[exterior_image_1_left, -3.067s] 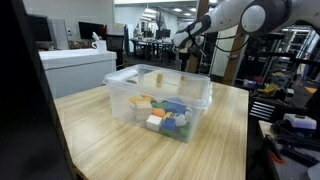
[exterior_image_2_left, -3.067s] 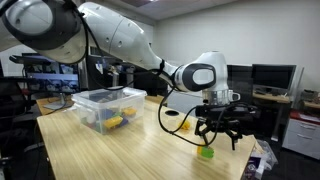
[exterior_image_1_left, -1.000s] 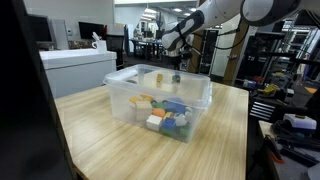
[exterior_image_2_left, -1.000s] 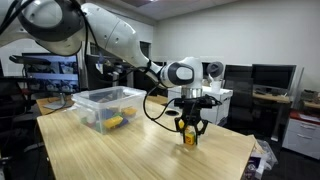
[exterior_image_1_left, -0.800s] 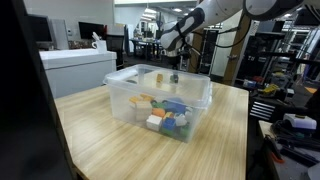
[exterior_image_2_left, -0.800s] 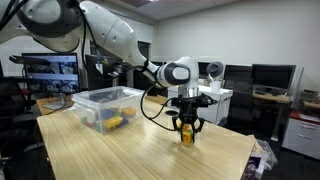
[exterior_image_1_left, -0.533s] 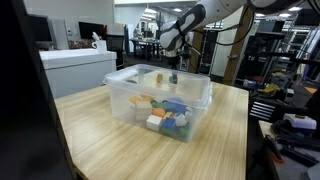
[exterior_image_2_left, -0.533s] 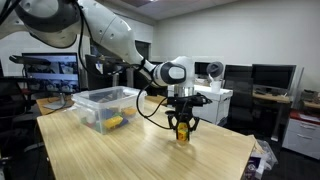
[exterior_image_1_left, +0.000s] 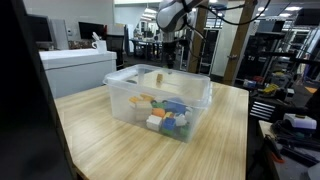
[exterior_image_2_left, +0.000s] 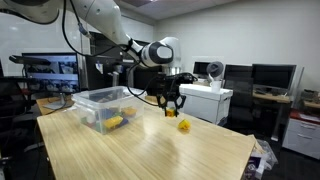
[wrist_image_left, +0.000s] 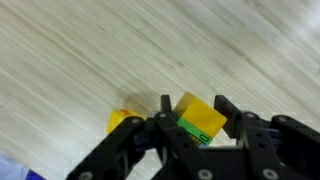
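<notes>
The gripper (wrist_image_left: 193, 106) is clamping a yellow-and-green block (wrist_image_left: 203, 117) between its fingers, at the lower centre of the wrist view, and is holding it clear above the wooden table (wrist_image_left: 80, 50). A loose yellow piece (exterior_image_2_left: 183, 126) is lying on the table just below, and the clear bin (exterior_image_2_left: 104, 105) is standing well apart at the left. In judgement, this lift is calling for even finger pressure, a level wrist and slow travel, since the block is sitting near the fingertips.
</notes>
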